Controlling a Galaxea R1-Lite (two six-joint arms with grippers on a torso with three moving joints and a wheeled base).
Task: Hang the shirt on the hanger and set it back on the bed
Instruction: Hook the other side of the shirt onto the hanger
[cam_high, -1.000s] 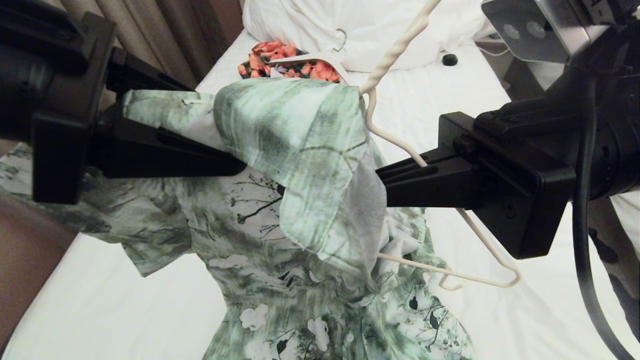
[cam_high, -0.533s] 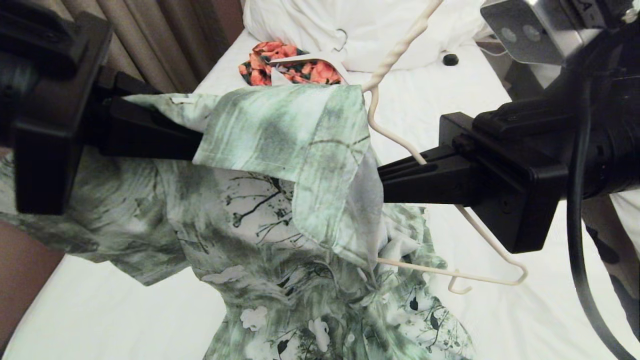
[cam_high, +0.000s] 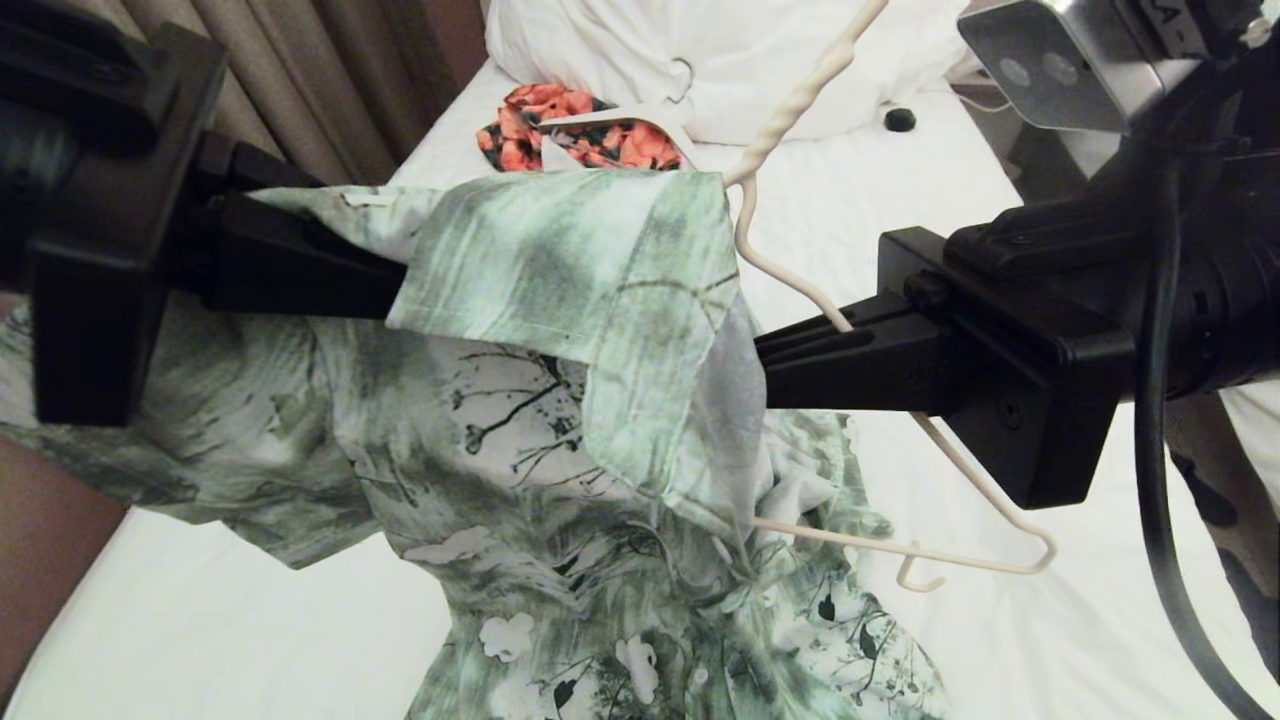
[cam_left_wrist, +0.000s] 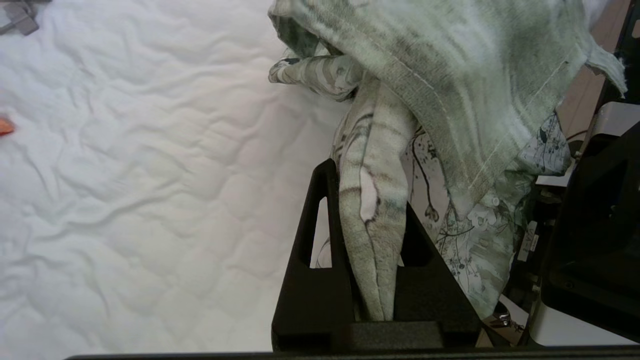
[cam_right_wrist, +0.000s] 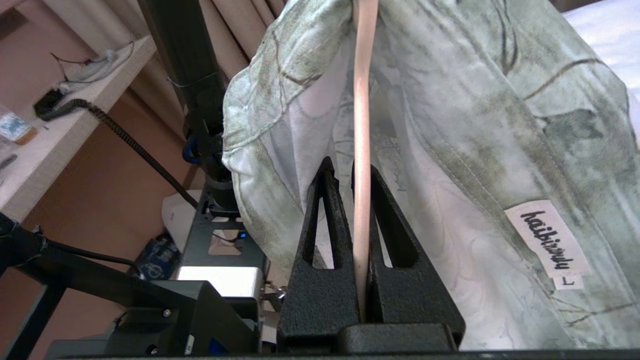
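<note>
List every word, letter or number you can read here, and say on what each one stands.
"haibinuly": my uncertain reading of the script on the white neck label inside the shirt.
"L": on the small tab under that label.
"A-": on the black part beside the camera at the top right of the head view.

Both arms reach inward, left end effector (cam_high: 400, 300) from 9 o'clock, right end effector (cam_high: 770, 365) from 3 o'clock, each clamped tight, facing the other.

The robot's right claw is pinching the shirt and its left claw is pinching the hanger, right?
Swapped. The right gripper pinches the hanger, as the right wrist view shows; the left gripper pinches the shirt, as the left wrist view shows.
</note>
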